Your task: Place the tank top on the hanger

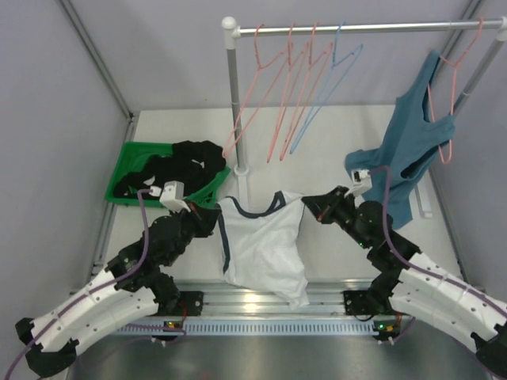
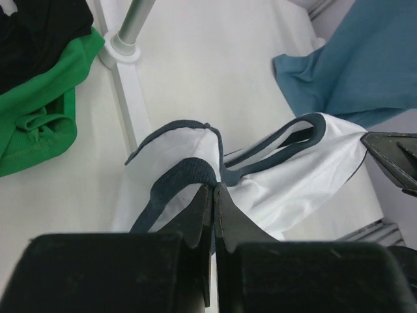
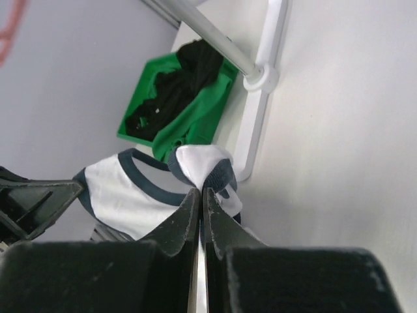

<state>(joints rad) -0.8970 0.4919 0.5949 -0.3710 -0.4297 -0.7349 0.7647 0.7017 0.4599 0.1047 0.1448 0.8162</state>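
Observation:
The white tank top [image 1: 265,245] with navy trim hangs stretched between my two grippers above the table, its hem drooping toward the near edge. My left gripper [image 1: 214,215] is shut on its left shoulder strap; in the left wrist view [image 2: 214,189] the navy trim sits pinched between the jaws. My right gripper [image 1: 310,203] is shut on the right shoulder strap, seen pinched in the right wrist view [image 3: 201,192]. The light-blue wire hanger [image 1: 326,87] hangs on the rail [image 1: 364,28] at the back, among pink hangers, well beyond the top.
A green bin [image 1: 154,176] holding black garments [image 1: 184,162] sits at back left. The rack's upright pole [image 1: 234,103] stands just behind the tank top. A teal-blue tank top [image 1: 412,146] hangs on a pink hanger at right. Pink hangers [image 1: 277,87] hang beside the blue one.

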